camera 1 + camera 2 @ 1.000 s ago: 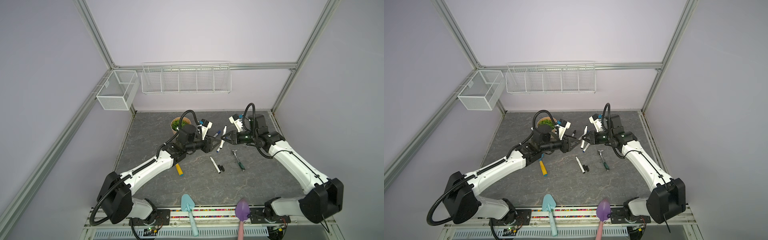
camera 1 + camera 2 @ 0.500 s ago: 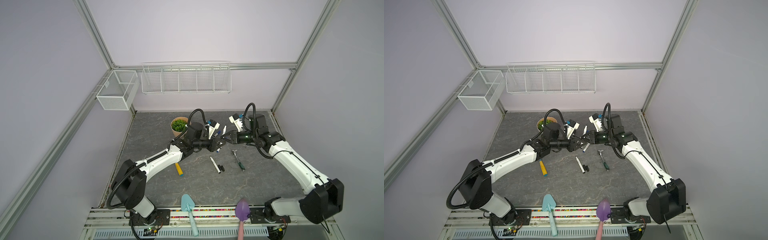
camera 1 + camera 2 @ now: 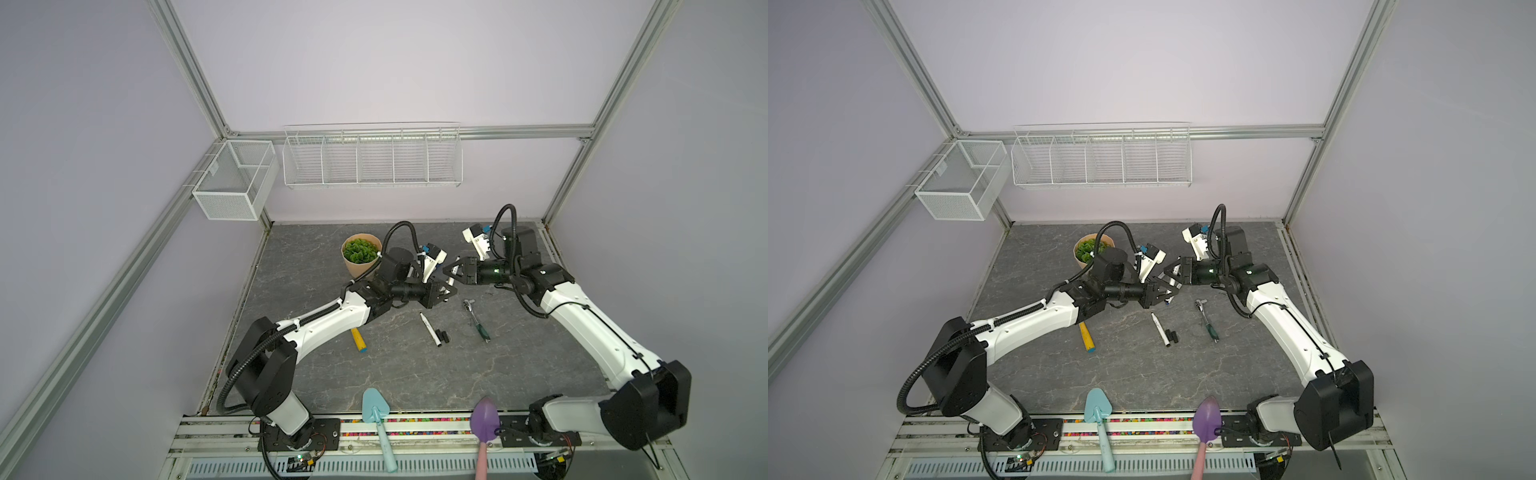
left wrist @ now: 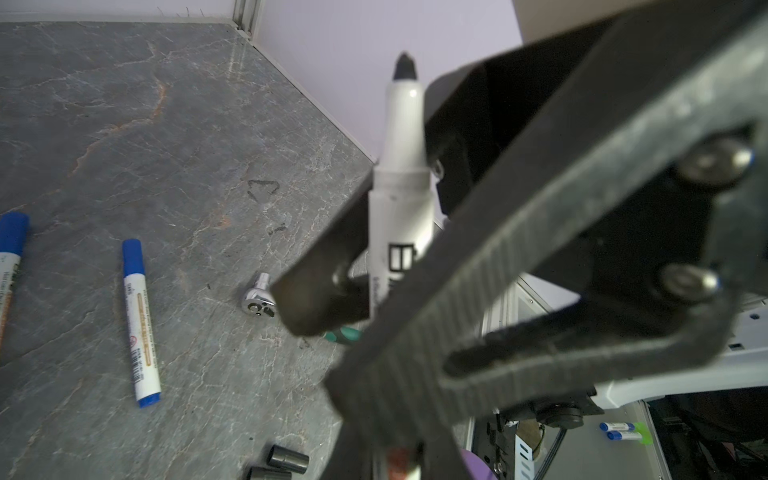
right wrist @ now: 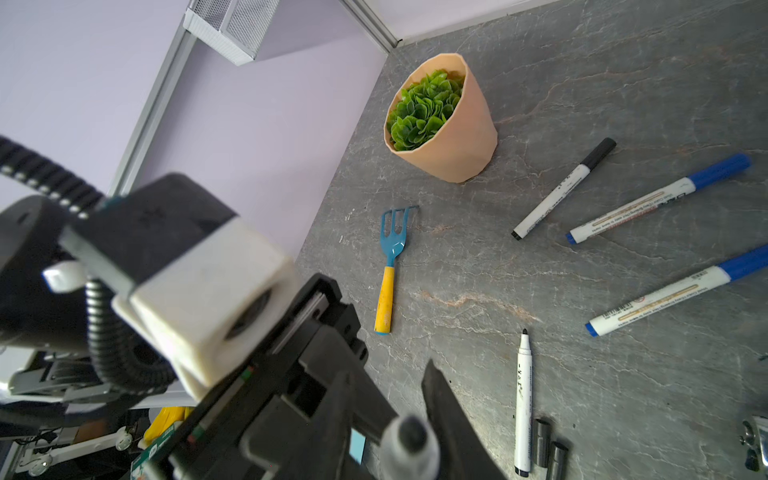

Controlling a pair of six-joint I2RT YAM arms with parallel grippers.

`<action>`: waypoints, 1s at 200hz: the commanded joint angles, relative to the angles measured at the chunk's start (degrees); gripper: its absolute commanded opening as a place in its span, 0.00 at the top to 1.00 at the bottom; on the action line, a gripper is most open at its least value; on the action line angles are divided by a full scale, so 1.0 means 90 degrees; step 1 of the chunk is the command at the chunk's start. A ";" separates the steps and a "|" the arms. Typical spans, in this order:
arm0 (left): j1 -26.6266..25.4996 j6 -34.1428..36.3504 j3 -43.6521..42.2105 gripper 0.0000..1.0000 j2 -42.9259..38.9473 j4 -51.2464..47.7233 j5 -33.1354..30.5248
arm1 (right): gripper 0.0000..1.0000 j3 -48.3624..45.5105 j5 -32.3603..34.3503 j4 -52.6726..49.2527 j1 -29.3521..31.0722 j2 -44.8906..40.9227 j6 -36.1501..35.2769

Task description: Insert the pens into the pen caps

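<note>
A second ago the left fingers [image 4: 478, 270] hung spread, short of the pen [image 4: 399, 199]. Now they are clamped on its printed barrel, held above the middle of the table [image 3: 374, 374]. The right fingers [image 3: 449, 271], closed on it then, have parted and stand a little apart around it. The pen is white and uncapped, with a black felt tip and dark block print. Its long axis crosses the left fingers, tip toward the right arm. On the table, nearer the camera, a second pen [image 3: 430, 330] lies uncapped, with two black caps [image 3: 444, 336] just beside it.
</note>
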 commanded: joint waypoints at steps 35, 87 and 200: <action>-0.0036 0.0145 -0.0085 1.00 0.0008 -0.0022 -0.0097 | 0.81 0.0138 -0.0012 0.0134 -0.0063 -0.0012 0.0074; -0.0034 0.0071 0.0116 0.58 0.0057 0.0079 -0.0218 | 0.92 0.0011 -0.0083 0.0182 -0.0063 -0.0093 0.0093; -0.0005 0.0192 0.0738 0.72 0.0438 -0.0108 0.0033 | 0.93 -0.0098 -0.0073 0.0164 -0.0109 -0.0195 0.0074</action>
